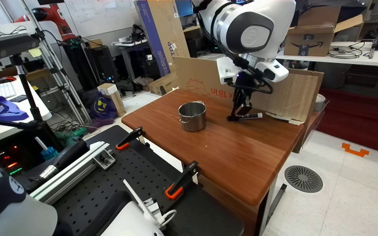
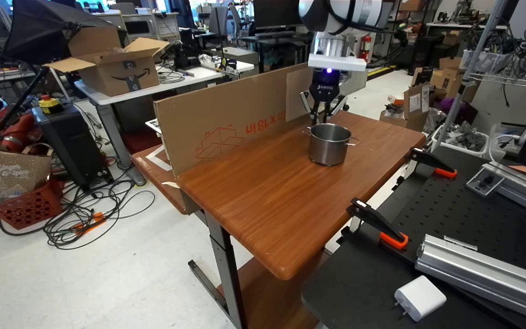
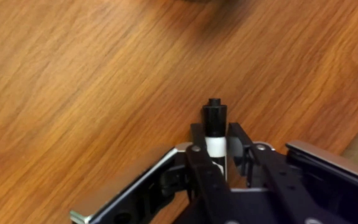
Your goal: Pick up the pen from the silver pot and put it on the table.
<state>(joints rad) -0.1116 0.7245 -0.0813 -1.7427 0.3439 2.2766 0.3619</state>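
Note:
The silver pot (image 1: 193,119) stands upright on the reddish-brown table (image 1: 221,147). It also shows in an exterior view (image 2: 328,148). The pen (image 1: 252,116) is a black and white marker, lying nearly flat at the table surface beside the pot; I cannot tell if it touches the wood. My gripper (image 1: 234,117) points down, with its fingers close on both sides of the pen. In the wrist view the pen (image 3: 215,124) sits between the fingertips (image 3: 215,128), its black cap poking out past them. In an exterior view the pot stands in front of the fingertips (image 2: 321,119), and the pen is hidden.
A cardboard panel (image 1: 205,77) stands along the table edge close behind my gripper. A black perforated bench (image 1: 133,173) adjoins the opposite edge, with black and orange clamps (image 1: 182,180) there. A white power adapter (image 2: 420,297) lies on the bench.

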